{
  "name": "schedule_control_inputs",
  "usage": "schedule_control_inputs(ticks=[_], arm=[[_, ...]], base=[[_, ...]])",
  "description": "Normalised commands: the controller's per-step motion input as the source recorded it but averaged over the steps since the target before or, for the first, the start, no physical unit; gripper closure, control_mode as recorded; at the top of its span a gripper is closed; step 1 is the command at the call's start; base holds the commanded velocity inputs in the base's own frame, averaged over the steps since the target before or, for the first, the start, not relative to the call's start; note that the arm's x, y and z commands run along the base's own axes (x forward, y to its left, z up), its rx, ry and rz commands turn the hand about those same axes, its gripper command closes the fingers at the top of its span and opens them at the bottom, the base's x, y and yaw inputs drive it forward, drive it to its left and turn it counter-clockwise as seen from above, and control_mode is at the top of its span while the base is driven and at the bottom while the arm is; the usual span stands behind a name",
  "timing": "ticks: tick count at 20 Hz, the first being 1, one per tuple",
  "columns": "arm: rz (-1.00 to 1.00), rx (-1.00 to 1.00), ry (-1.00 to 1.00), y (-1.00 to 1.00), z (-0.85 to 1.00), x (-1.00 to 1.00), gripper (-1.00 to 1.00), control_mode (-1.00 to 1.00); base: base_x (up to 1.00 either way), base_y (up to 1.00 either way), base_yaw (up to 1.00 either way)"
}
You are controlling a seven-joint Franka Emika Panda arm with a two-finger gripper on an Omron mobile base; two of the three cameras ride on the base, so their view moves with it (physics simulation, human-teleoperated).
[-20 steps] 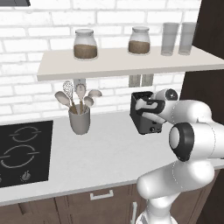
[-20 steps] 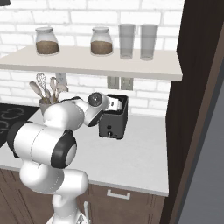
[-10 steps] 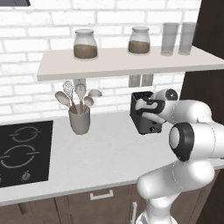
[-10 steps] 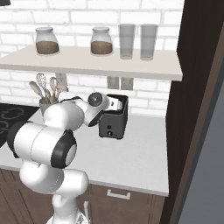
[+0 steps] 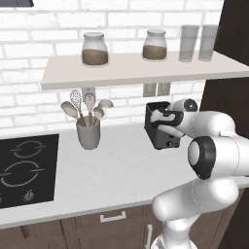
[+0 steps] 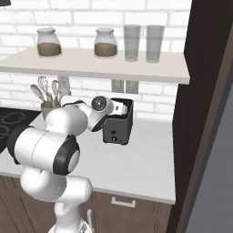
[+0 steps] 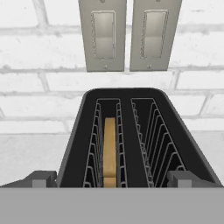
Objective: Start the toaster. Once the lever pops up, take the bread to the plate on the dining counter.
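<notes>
While our white arm's two-finger gripper (image 7: 112,178) hangs right above the small boxy black toaster (image 5: 160,127), its jaws are spread wide and hold nothing. We see the thin brown bread slice (image 7: 110,151) standing upright in the left slot, seen from the hand view, the right slot bare wire. Toaster sits on the pale counter (image 5: 116,170) against the white brick wall, below two grey wall switches (image 7: 130,35).
</notes>
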Motion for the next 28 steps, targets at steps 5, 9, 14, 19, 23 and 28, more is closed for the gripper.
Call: schedule_control_inputs(ticks=[5, 9, 14, 19, 23, 28], arm=[[0.0, 0.0, 0.0, 0.0, 0.0, 0.0, -1.0, -1.0], [0.0, 0.0, 0.0, 0.0, 0.0, 0.0, -1.0, -1.0], [0.0, 0.0, 0.0, 0.0, 0.0, 0.0, -1.0, -1.0], [0.0, 0.0, 0.0, 0.0, 0.0, 0.0, -1.0, -1.0], [0.0, 0.0, 0.0, 0.0, 0.0, 0.0, -1.0, -1.0], [0.0, 0.0, 0.0, 0.0, 0.0, 0.0, -1.0, -1.0]], base=[[0.0, 0.0, 0.0], [0.0, 0.0, 0.0], [0.0, 0.0, 0.0], [0.0, 0.0, 0.0], [0.0, 0.0, 0.0], [0.0, 0.0, 0.0]])
